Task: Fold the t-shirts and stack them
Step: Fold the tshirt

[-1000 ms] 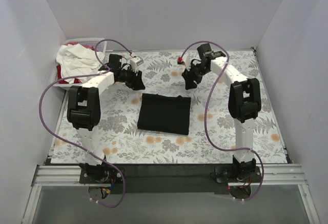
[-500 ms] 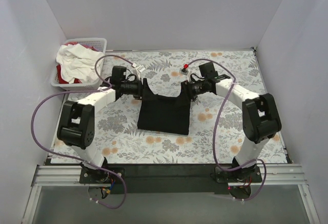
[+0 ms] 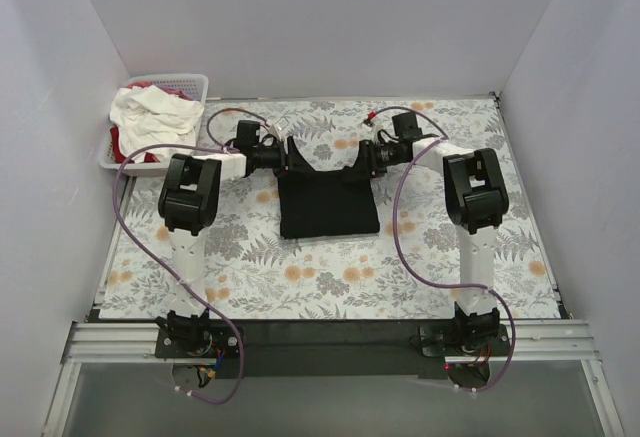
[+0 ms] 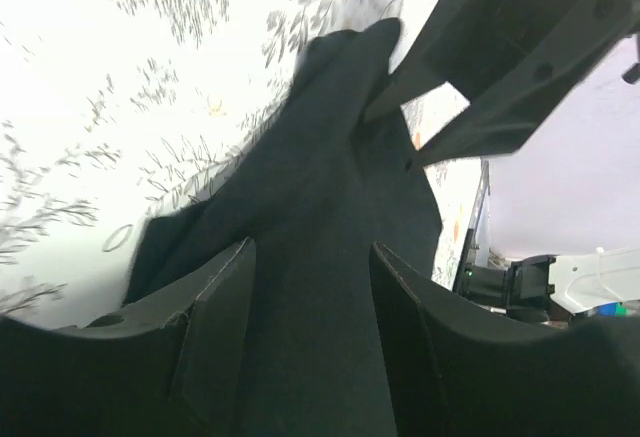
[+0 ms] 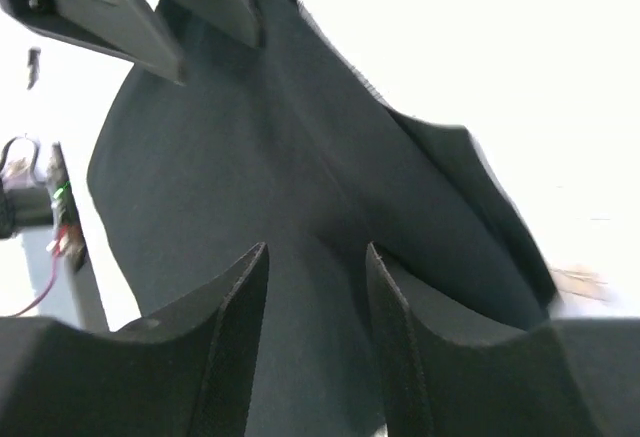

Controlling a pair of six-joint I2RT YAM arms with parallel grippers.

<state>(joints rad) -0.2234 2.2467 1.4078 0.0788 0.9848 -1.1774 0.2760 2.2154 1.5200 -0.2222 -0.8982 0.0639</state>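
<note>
Together the left gripper [image 3: 291, 157] and right gripper [image 3: 364, 160] are open at the far corners of the black t-shirt [image 3: 328, 207], which lies flat mid-table [image 3: 250, 267]. Up close, black fingers [image 4: 215, 337] merge with blurred black cloth, so the jaw gap is hard to read.

Top view: the fingertips of the left gripper [image 3: 291, 157] and right gripper [image 3: 362, 160] are lost in the black t-shirt [image 3: 328, 202]. The red t-shirt [image 3: 115, 141] lies mostly buried under white t-shirts [image 3: 150, 112]. Both wrist views crop the black cloth, which is blurred there.
</note>
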